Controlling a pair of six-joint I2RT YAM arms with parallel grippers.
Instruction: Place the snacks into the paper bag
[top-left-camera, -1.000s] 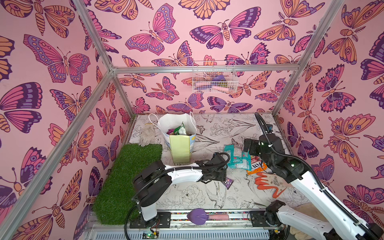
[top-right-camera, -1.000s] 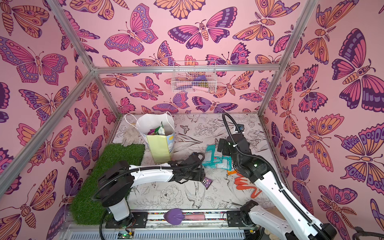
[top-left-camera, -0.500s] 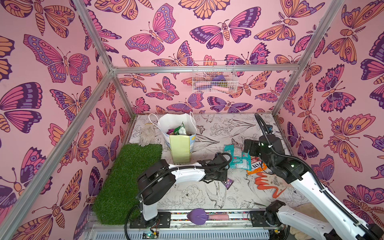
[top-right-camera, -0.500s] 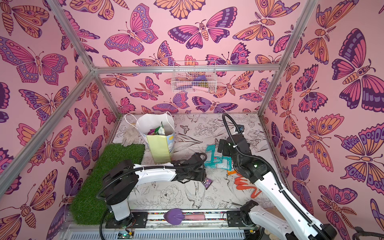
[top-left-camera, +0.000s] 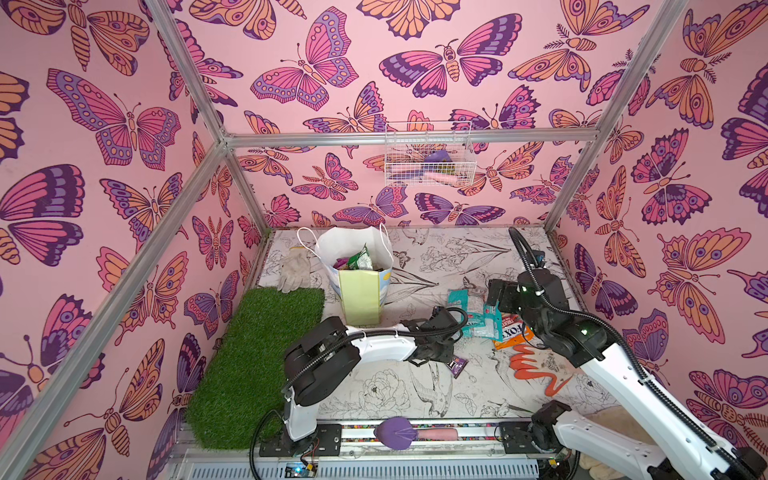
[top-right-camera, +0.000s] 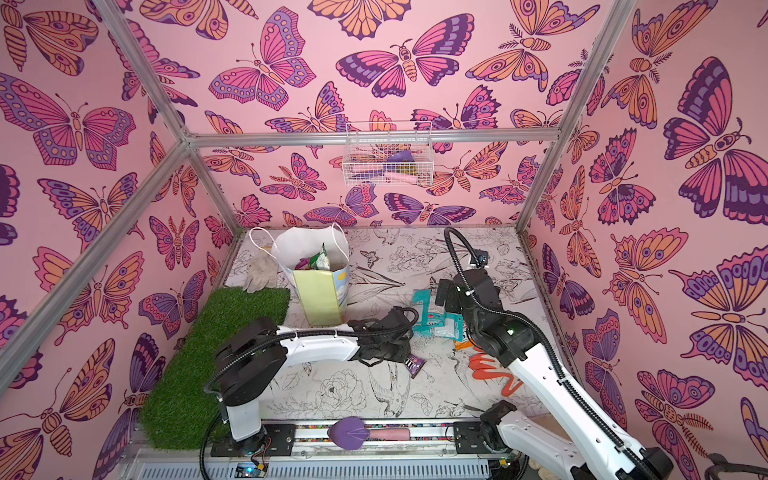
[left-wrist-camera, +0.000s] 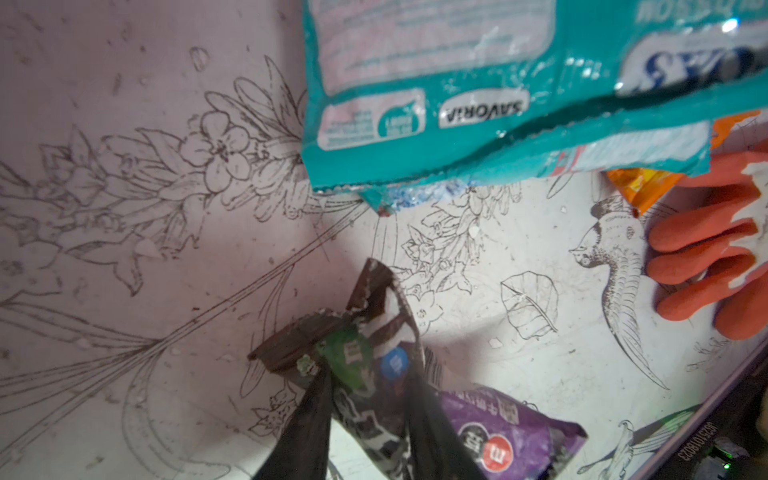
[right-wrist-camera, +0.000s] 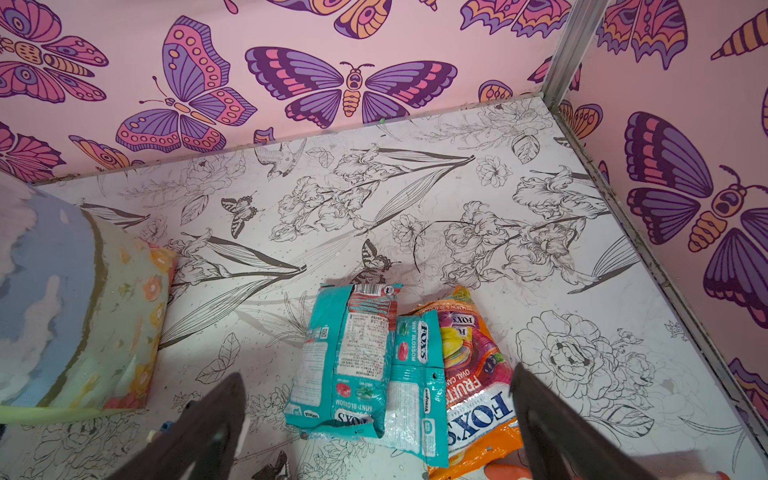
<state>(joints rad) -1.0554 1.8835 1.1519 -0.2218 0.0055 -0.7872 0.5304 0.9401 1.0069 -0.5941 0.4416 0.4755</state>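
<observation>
Left wrist view: the 2 teal packets blur and run off the picture's edge, and the orange glove is cut off too. The left gripper's fingers hide the near end of the M&M's packet. In both top views, the contents of the paper bag are too small to sort.

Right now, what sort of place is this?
Likely a staged robot test booth: butterfly-papered panels on an aluminium frame, a left arm and right arm mounted on a base rail, and a turf mat.
</observation>
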